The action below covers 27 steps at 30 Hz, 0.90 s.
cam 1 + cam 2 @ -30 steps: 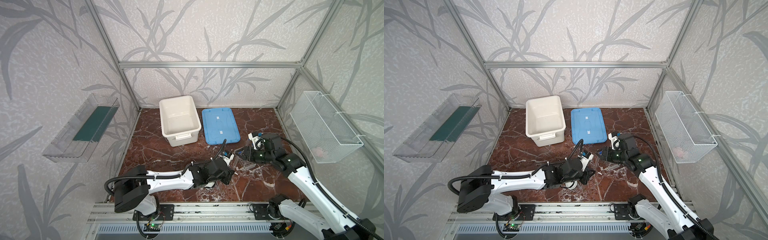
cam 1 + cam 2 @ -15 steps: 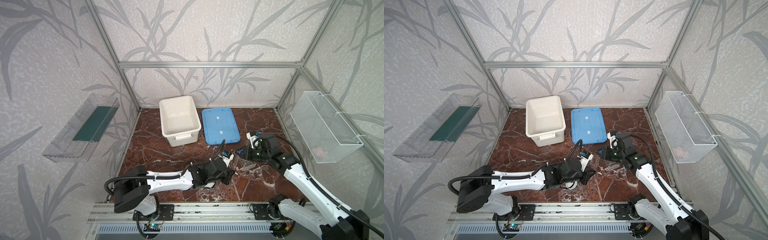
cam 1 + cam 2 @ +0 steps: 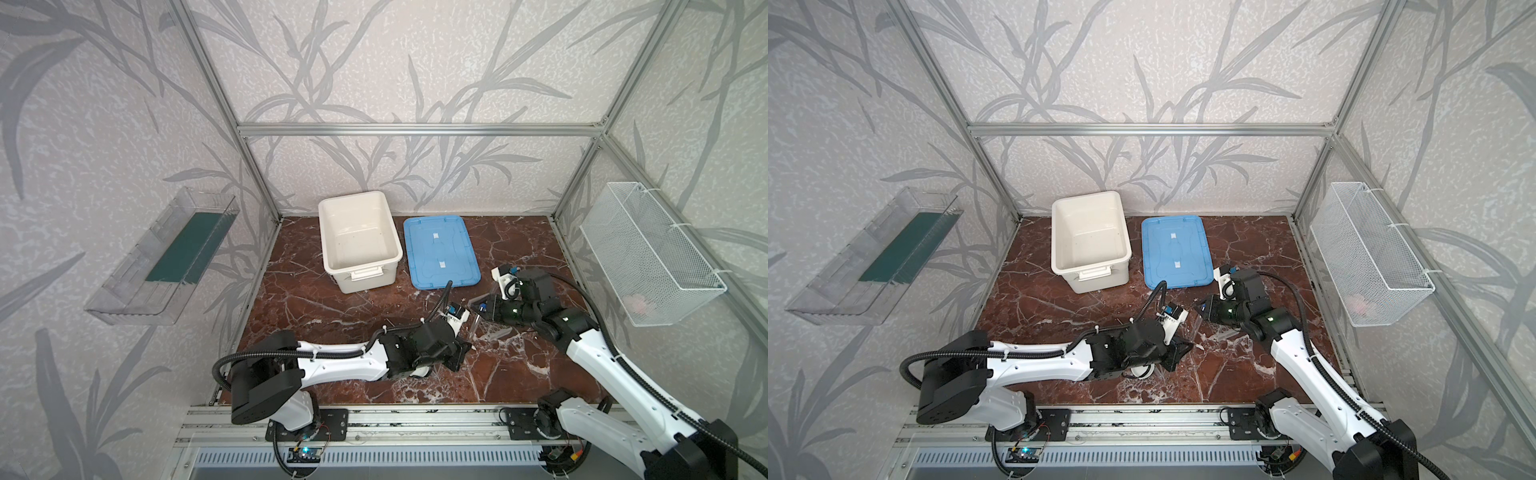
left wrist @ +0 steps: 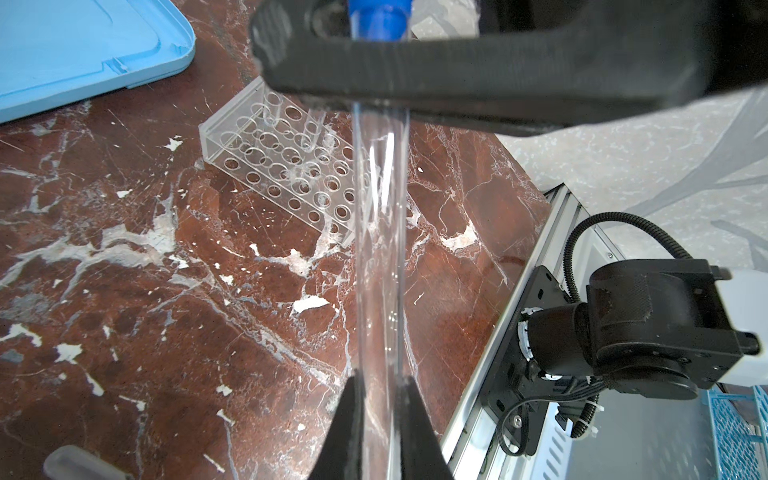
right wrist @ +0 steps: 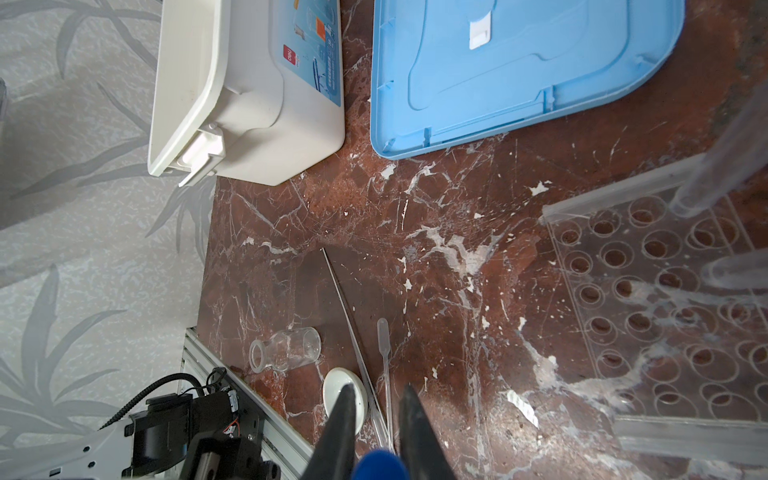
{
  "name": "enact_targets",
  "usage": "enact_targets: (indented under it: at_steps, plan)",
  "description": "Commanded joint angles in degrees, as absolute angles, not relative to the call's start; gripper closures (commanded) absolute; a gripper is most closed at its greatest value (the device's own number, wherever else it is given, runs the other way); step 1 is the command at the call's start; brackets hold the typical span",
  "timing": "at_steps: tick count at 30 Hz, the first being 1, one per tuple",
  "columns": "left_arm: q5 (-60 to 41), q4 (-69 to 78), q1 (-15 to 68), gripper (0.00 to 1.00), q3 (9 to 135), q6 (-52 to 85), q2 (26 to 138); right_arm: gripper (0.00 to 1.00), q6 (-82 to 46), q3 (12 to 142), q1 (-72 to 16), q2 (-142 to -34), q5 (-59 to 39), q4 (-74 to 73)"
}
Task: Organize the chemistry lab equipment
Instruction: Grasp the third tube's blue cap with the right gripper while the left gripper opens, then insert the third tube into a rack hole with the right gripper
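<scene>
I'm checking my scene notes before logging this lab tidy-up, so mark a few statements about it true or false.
1. The blue lid covers the white tub. False: it lies on the table beside the tub.
2. The left gripper holds a clear test tube. True.
3. The beaker stands upright. False: it lies on its side.
4. The tube rack rests on the table. True.

High stereo pair; close wrist views
</scene>
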<state>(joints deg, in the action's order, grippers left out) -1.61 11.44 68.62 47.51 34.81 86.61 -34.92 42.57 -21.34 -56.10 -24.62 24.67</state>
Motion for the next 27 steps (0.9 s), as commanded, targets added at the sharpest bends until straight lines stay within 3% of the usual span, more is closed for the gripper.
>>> enact_targets:
  at_steps: [1,4,5,13,19,27]
  plan:
    - [-1.3,12.8,68.8,0.68,48.4,35.6,86.9,0.81,-34.0,42.3,-21.5,-54.6,-24.1,25.0]
    - [-0.2,9.9,68.8,0.09,50.4,36.3,86.1,0.81,-32.8,42.3,-21.4,-52.4,-20.8,26.1]
    - [0.6,7.2,68.8,0.01,52.1,37.4,85.5,0.81,-31.8,42.5,-21.4,-51.3,-18.9,27.0]
    - [1.3,3.5,68.4,0.01,58.7,51.2,85.9,0.81,-22.9,41.4,-21.4,-39.8,2.9,30.2]
    - [0.0,3.8,68.4,0.01,60.7,52.3,91.2,0.81,-18.0,39.0,-21.4,-37.7,18.9,25.7]
    - [-2.5,7.0,68.0,0.01,62.7,52.3,95.7,0.81,-13.6,29.8,-21.4,-36.9,20.0,5.8]
